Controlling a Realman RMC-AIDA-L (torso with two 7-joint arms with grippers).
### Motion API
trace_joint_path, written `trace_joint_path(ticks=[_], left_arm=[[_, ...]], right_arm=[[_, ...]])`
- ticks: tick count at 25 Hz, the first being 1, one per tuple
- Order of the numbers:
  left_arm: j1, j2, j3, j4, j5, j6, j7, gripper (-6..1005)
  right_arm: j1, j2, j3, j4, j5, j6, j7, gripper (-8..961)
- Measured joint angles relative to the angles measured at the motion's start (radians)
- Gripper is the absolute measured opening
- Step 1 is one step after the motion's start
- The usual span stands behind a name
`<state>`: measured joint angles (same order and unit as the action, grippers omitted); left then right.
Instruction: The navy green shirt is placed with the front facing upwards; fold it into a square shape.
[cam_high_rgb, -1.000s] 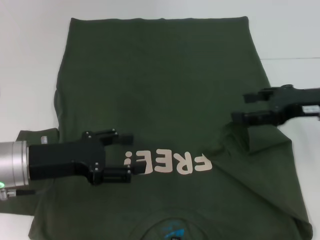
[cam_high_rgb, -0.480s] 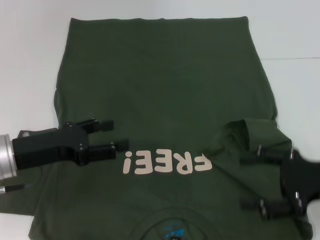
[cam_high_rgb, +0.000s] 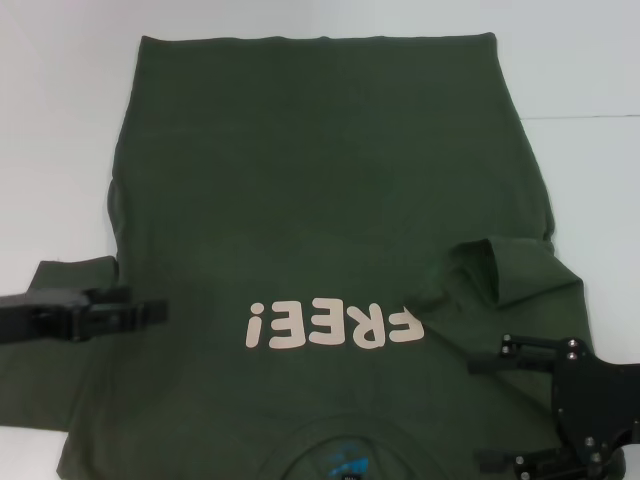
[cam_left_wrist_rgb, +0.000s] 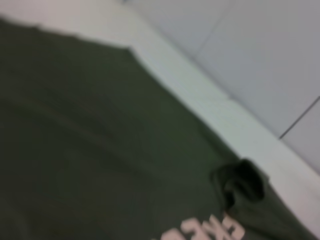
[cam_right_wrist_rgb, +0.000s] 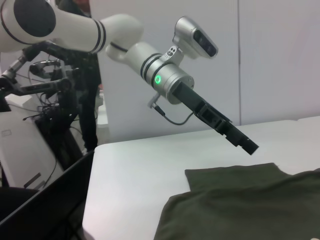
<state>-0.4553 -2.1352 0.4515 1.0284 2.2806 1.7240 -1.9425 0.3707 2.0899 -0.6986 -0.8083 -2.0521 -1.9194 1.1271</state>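
across the white counter (cam_high_rgb: 60, 120) lies the dark olive-green cotton t-shirt (cam_high_rgb: 320, 180), front up, its pale "free!" lettering (cam_high_rgb: 335, 326) near the collar, which sits closest to the robot. its long axis runs away from the robot. 1 sleeve is folded inward on the robot's right side. the right gripper (cam_high_rgb: 510, 415) hovers just beside that folded sleeve, jaws spread and grasping nothing. the left gripper (cam_high_rgb: 140, 314) sits at the opposite sleeve edge; i cannot tell its finger state. each arm looks nearest its own side for the next fold.
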Motion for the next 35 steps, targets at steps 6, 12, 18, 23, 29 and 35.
trace_joint_path(ticks=[6,12,18,23,29,35], left_arm=[[0.04,-0.009,-0.002,0.205,0.105,0.058,-0.225,787],[0.066,-0.027,0.025,0.36,0.192,0.086,-0.375,785],[0.047,-0.027,0.061,0.412,0.337,0.082,-0.507,784],[0.042,-0.022,0.053,0.406,0.368,0.041,-0.572,783],[0.042,-0.019,0.027,0.4,0.444,0.01,-0.605,781],[0.049,-0.02,0.02,0.379,0.476,-0.006,-0.618,780]], right_arm=[[0.015,-0.003,-0.014,-0.022,-0.023,0.011,0.012,930],[0.025,-0.005,-0.007,-0.092,-0.06,0.013,0.059,930],[0.05,-0.005,-0.011,-0.096,-0.062,0.037,0.061,929],[0.064,0.0,-0.025,-0.089,-0.062,0.062,0.061,929],[0.079,0.001,-0.04,-0.068,-0.062,0.08,0.062,928],[0.09,0.001,-0.045,-0.054,-0.062,0.094,0.062,928]])
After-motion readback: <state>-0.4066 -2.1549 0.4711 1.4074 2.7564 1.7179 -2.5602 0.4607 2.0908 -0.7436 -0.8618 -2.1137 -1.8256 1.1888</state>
